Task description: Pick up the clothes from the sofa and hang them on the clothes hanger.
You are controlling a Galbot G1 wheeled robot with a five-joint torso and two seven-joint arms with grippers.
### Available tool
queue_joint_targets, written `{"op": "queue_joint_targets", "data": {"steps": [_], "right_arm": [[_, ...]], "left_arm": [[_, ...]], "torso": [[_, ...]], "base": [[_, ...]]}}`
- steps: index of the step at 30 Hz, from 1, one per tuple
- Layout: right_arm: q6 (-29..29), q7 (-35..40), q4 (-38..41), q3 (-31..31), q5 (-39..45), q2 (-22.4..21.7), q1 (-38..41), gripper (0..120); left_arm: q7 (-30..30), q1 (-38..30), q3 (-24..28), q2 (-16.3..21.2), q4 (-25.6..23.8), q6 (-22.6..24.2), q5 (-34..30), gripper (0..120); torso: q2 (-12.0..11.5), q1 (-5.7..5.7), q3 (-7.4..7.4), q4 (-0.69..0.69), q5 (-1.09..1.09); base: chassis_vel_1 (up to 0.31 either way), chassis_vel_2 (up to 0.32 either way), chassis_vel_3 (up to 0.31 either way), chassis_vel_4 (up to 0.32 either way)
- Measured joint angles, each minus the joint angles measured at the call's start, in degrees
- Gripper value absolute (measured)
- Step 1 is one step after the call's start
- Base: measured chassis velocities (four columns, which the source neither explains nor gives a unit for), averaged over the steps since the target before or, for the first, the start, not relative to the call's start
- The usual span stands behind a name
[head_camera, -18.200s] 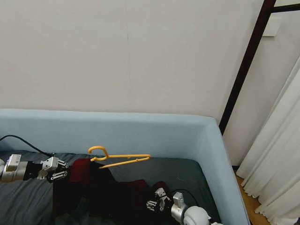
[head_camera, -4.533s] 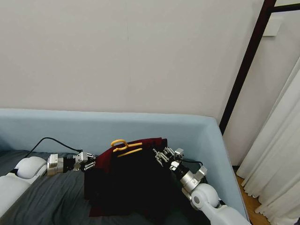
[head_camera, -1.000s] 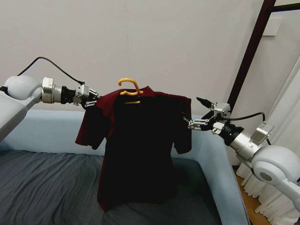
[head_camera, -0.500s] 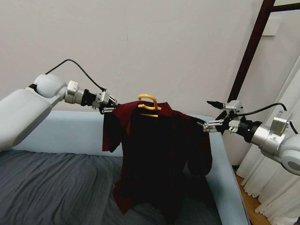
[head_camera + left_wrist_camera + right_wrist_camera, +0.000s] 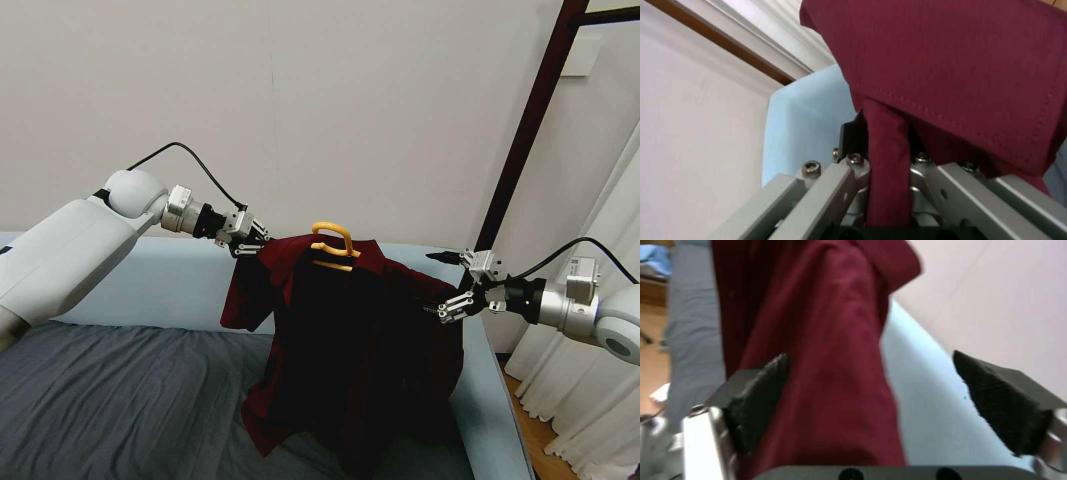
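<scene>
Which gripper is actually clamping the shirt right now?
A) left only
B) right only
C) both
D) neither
A: the left gripper is shut on a fold at the shoulder of the red shirt, while the right gripper is open, its fingers wide apart with the fabric loose between them.

The count comes to 1 dark red shirt, 1 yellow hanger and 1 sofa in light blue with a grey seat. There are 2 robot arms, each ending in 1 tool: the left tool and the right tool. There are 2 black cables, 1 along each arm, plus 1 dark pole and 1 white curtain.
</scene>
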Motion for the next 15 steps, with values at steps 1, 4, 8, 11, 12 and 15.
{"op": "queue_joint_targets", "data": {"steps": [1,4,8,11,12,15], "right_arm": [[0.0,0.0,0.0,0.0,0.0,0.0,0.0,88],[-0.8,-1.7,-0.5,0.0,0.3,0.3,0.0,77],[-1.6,-2.1,-1.0,0.0,0.9,0.8,0.0,62],[-2.1,-1.6,-1.2,0.0,0.9,1.4,-0.1,50],[-2.2,-1.5,-1.3,0.1,0.8,1.5,-0.1,45],[-2.2,-1.4,-1.3,0.3,0.3,1.9,-0.6,34]], "left_arm": [[0.0,0.0,0.0,0.0,0.0,0.0,0.0,1],[0.5,0.1,0.0,-0.9,1.0,-0.3,0.2,1],[0.6,0.2,0.0,-1.8,1.7,-0.6,0.3,1],[0.6,0.2,0.0,-2.6,2.2,-0.6,0.3,1],[0.6,0.2,0.0,-2.8,2.3,-0.6,0.2,1],[0.7,0.2,0.0,-3.2,2.3,-0.5,0.1,1]], "torso": [[0.0,0.0,0.0,0.0,0.0],[0.0,0.0,0.0,0.0,0.0],[0.0,0.0,0.0,0.01,0.0],[0.0,0.0,0.0,0.0,0.0],[0.0,0.0,0.0,0.0,-0.01],[0.0,0.0,0.0,0.01,0.0]], "base": [[0.0,0.0,0.0,0.0],[0.0,0.0,0.0,0.0],[0.0,0.0,0.0,0.0],[0.0,0.0,0.0,0.0],[0.0,0.0,0.0,0.0],[0.0,0.0,0.0,0.0]]}}
